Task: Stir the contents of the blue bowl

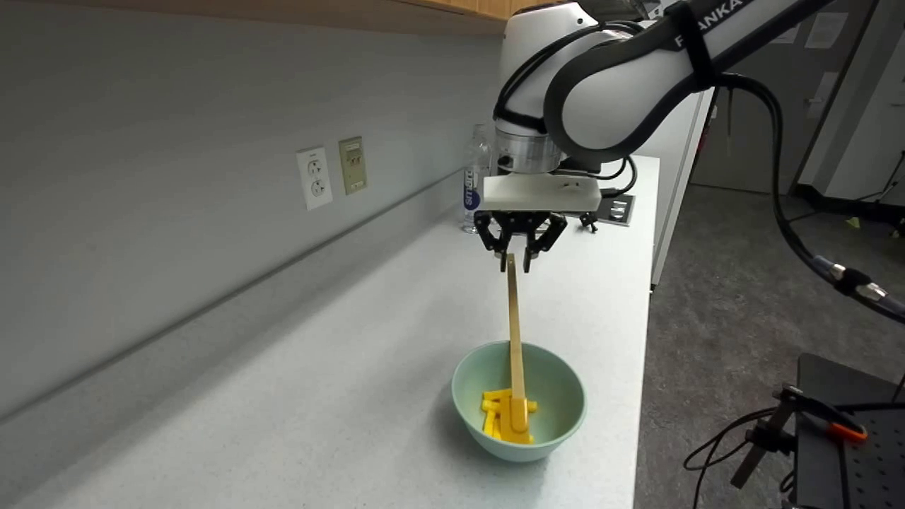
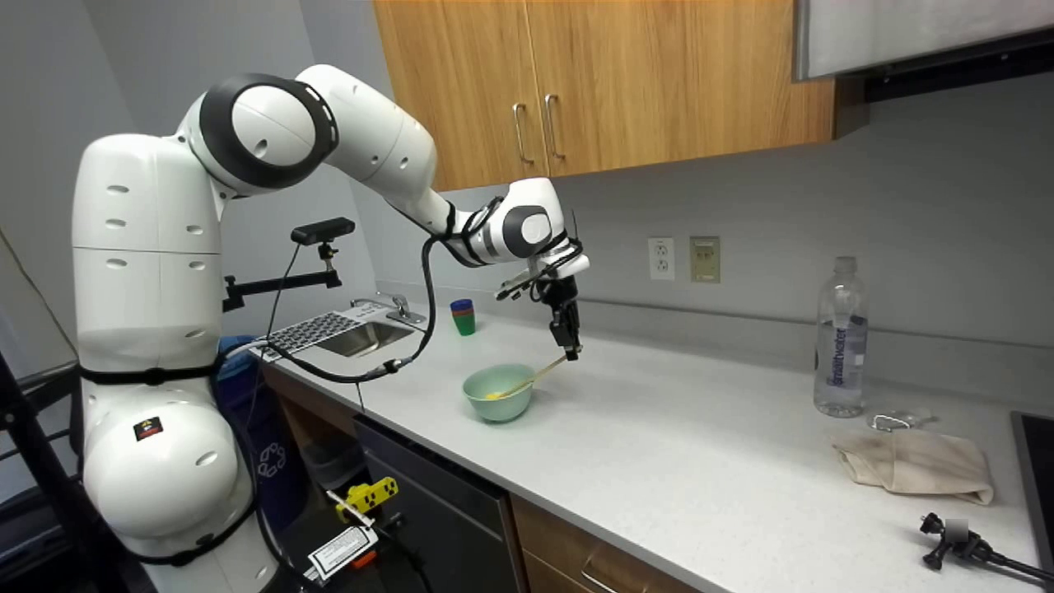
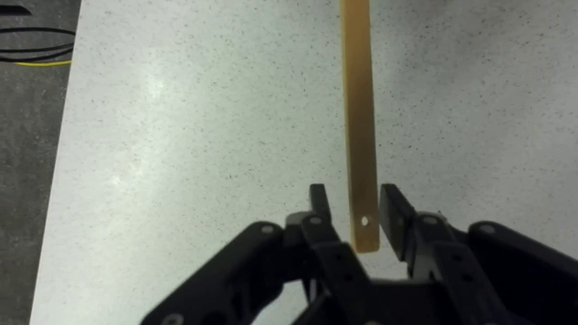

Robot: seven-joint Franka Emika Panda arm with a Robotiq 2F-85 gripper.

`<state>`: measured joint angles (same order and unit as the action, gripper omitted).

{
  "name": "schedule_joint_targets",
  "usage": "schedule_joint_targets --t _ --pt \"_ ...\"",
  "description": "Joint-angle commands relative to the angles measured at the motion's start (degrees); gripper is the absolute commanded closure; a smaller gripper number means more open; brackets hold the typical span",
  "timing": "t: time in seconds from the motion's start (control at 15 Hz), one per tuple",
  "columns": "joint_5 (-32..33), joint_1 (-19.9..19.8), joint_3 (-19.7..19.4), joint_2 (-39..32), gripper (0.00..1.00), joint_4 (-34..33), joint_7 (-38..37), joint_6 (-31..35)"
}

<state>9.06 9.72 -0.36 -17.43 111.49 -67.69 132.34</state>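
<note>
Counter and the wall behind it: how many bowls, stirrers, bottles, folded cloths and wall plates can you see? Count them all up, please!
Blue bowl: 1
Wooden stirrer: 1
Water bottle: 1
Folded cloth: 1
Wall plates: 2
Total: 6

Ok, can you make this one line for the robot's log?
gripper: open around stick | stick: tilted, lower end in bowl | yellow pieces: in bowl
</note>
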Motion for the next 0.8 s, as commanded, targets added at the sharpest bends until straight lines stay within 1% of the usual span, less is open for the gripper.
schedule_joint_targets --t 0.0,0.27,0.33,0.73 --pt "2.28 0.56 -0.46 1.73 0.31 -0.89 0.24 -3.42" --pt "2.02 0.04 0.35 4.13 0.03 -1.05 2.45 -6.80" --pt "2.07 -0.04 0.50 4.98 0.00 -1.00 3.00 -7.65" --pt "2.05 -0.55 1.51 10.86 0.00 0.56 7.25 -9.71"
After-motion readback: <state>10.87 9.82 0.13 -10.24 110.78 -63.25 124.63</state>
